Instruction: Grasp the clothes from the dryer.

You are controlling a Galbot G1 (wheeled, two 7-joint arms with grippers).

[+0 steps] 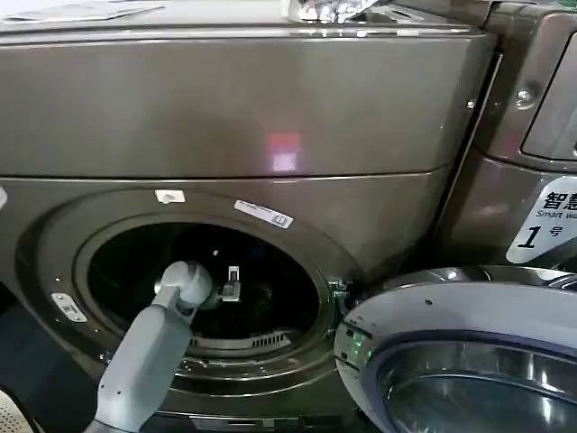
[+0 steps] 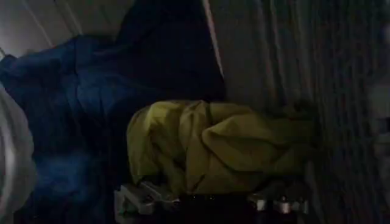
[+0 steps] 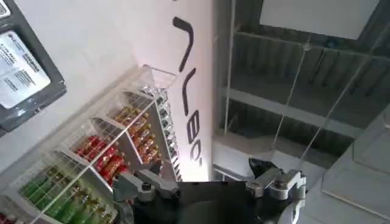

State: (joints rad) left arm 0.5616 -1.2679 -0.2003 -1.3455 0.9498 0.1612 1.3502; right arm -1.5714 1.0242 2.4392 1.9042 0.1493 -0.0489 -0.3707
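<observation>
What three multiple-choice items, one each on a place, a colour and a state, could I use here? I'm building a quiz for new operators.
1. Where does the left arm reach?
A. Into the dryer's round opening
B. Onto the dryer's top
C. Toward the door

2. What colour is the garment in front of the left claw?
A. Red
B. Yellow-green
C. White

3. How is the dryer's door?
A. Shut
B. Removed
C. Swung open

Answers:
1 A: in the head view the left arm runs into the drum opening of the dryer.
2 B: the left wrist view shows the yellow-green clothes just ahead of the left claw, beside a dark blue fabric.
3 C: the door hangs open at the robot's right of the porthole.
</observation>
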